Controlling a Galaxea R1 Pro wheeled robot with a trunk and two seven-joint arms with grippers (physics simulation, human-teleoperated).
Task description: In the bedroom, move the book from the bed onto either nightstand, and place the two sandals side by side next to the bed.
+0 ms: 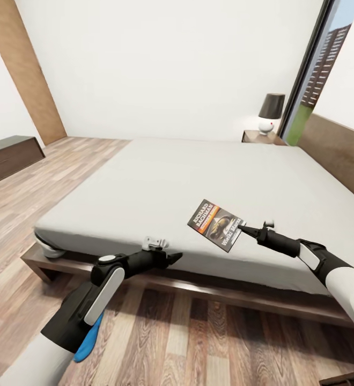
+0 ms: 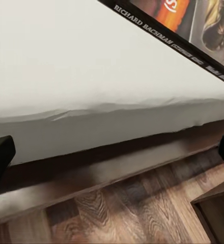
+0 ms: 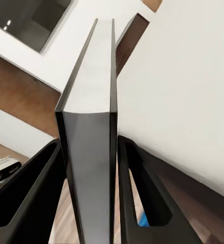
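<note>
Right gripper [image 1: 242, 229] jaws clamped on book [image 1: 216, 224] edge, held tilted above bed [image 1: 161, 182], centre-right of frame, for carry to nightstand [image 1: 260, 137], upper right. Left gripper [image 1: 172, 258] jaws spread, empty, low by bed frame.

Dark paperback book [image 1: 216, 224]: white lettering, orange band. Pale grey mattress bed [image 1: 161, 182], dark brown frame. Brown wood-plank floor [image 1: 198, 343]. Bright blue sandal [image 1: 88, 343].

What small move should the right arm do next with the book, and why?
Probably carry the book toward the nightstand at the bed's far corner. The right gripper already pinches it, both fingers against its covers, and it looks raised over the mattress.
</note>
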